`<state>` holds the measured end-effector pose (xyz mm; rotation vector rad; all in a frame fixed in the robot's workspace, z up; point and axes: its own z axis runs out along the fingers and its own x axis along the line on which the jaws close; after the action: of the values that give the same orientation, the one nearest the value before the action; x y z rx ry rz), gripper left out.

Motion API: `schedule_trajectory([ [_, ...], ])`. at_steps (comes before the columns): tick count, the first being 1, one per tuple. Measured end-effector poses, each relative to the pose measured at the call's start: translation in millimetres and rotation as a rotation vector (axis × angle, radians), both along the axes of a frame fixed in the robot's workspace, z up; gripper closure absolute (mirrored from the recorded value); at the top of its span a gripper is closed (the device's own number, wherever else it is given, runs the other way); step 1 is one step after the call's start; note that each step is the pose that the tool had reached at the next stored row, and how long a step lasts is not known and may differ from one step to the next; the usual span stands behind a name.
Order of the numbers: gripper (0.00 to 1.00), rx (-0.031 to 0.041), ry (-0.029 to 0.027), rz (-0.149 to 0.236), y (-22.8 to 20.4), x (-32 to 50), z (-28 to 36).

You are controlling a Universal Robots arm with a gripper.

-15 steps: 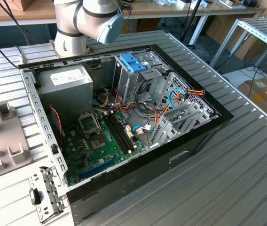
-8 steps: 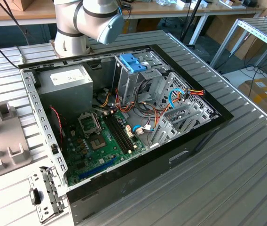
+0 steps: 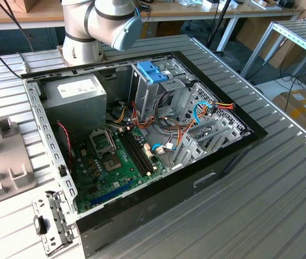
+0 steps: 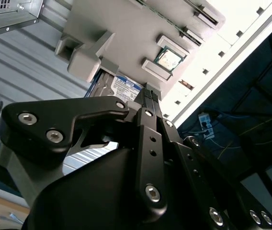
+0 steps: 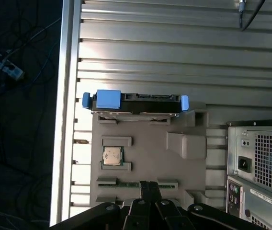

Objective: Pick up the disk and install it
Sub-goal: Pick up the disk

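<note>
Approach to the pick-up. The disk (image 5: 136,103) stands in a slot at the far end of a grey tray (image 5: 150,143), which lies along one bench (image 5: 174,43) edge, just beside the rear of the open case (image 3: 158,199). The tool (image 5: 149,184) hangs above the tray's near end, well short of the disk. In both wrist views its fingers lie together with nothing between them. A chip (image 5: 112,155) sits in a tray pocket between tool and disk.

Judged from this, a clean grasp needs the fingers spread wide before descent and centred between the two blue rails. They should close on the metal body rather than on the blue tab (image 5: 108,99). The path should pass above the chip, and the pull should run straight along the slot so that the rails do not bind.
</note>
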<state>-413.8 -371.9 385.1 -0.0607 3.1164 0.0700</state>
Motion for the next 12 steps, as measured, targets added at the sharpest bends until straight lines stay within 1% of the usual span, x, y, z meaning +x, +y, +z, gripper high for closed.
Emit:
schedule_trajectory([
  [12, 0.89, -0.0001, 0.0000, 0.018, 0.0, 0.0, 0.0],
])
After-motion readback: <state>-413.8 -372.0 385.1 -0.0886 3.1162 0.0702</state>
